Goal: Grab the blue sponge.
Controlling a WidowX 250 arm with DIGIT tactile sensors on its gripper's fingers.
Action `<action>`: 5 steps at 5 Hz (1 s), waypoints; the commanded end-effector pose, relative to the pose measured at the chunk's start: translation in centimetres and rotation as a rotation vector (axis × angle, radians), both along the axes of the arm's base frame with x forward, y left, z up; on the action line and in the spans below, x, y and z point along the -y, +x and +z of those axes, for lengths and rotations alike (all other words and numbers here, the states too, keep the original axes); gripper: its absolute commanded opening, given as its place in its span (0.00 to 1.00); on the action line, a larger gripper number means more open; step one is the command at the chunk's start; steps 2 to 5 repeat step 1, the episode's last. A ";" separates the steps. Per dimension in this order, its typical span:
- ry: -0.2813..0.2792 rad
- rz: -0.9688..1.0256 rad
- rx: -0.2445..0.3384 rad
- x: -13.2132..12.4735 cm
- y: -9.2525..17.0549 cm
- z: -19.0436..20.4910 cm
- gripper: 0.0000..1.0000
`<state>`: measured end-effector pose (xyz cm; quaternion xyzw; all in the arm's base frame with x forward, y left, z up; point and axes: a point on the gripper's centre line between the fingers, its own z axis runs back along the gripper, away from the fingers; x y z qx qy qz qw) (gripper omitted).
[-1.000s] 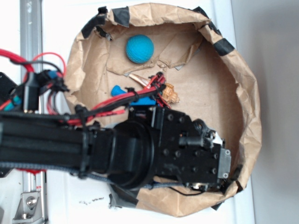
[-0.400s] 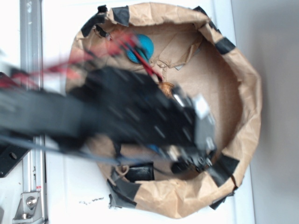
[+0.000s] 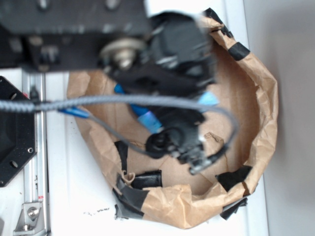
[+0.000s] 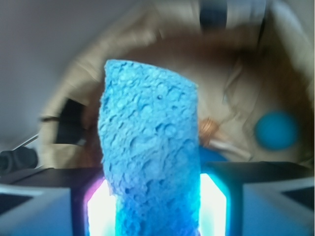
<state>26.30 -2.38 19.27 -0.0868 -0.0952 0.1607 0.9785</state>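
Observation:
The blue sponge (image 4: pixel 150 152) is a light blue porous block standing upright between my two fingers in the wrist view. My gripper (image 4: pixel 155 201) is shut on its lower part, and the pads (image 4: pixel 215 206) glow on either side of it. In the exterior view my gripper (image 3: pixel 197 86) hangs blurred, high above the brown paper bowl (image 3: pixel 261 113). Only a light blue corner of the sponge (image 3: pixel 209 98) peeks out beneath it.
A round teal ball (image 4: pixel 276 130) and a small copper-coloured item (image 4: pixel 210 129) lie on the bowl's floor. The bowl's rim carries black tape patches (image 3: pixel 236 177). A darker blue object (image 3: pixel 147 120) shows under the arm. A grey cable (image 3: pixel 98 102) loops across, and a metal rail (image 3: pixel 34 147) runs at the left.
The arm has risen out of the bowl and swung toward the top of the exterior view with the sponge in it. It now covers the ball there.

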 end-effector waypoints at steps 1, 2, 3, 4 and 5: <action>0.094 -0.068 -0.002 -1.1 1.8 0.8 0.00; 0.094 -0.068 -0.002 -1.1 1.8 0.8 0.00; 0.094 -0.068 -0.002 -1.1 1.8 0.8 0.00; 0.094 -0.068 -0.002 -1.1 1.8 0.8 0.00; 0.094 -0.068 -0.002 -1.1 1.8 0.8 0.00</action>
